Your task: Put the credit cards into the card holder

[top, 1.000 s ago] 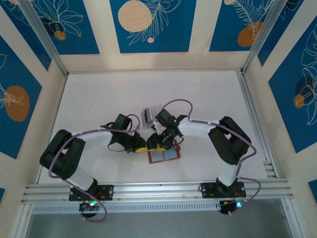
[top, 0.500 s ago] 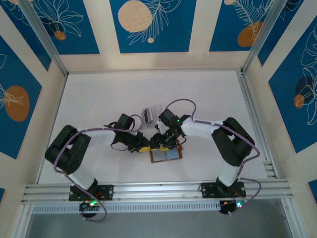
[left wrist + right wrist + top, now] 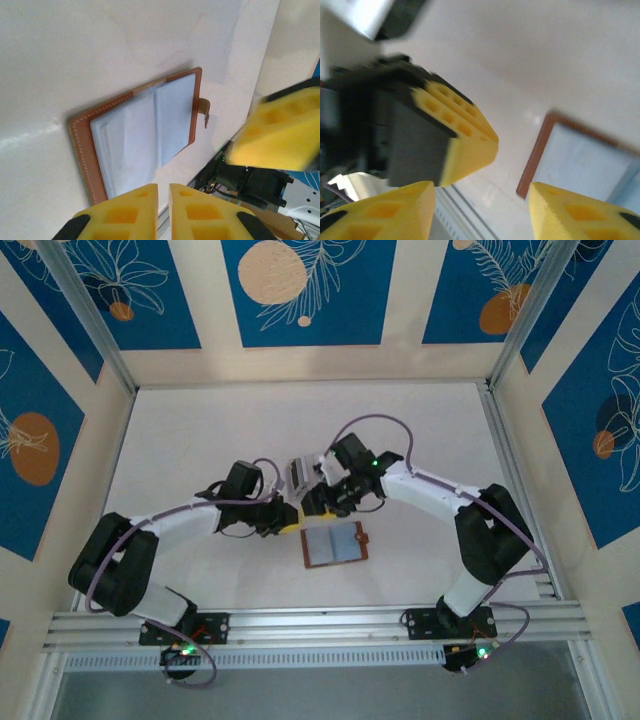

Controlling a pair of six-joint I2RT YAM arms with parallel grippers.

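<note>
Change: both arms pulled back from wallet (image 3: 334, 544) toward stand (image 3: 303, 472) | wallet lay open, uncovered, on tabletop (image 3: 200, 440) | left pincer (image 3: 163, 187) together, empty | right pincer (image 3: 481, 192) apart, empty | probably a fresh pickup ahead

White table (image 3: 190, 440). Small slotted stand (image 3: 301, 471), maybe clear plastic, near table centre, slightly toward 12 o'clock. Blue leaf-print wall panels (image 3: 300, 290) at 12, 9, 3. Aluminium rail (image 3: 320, 621) at 6.
</note>
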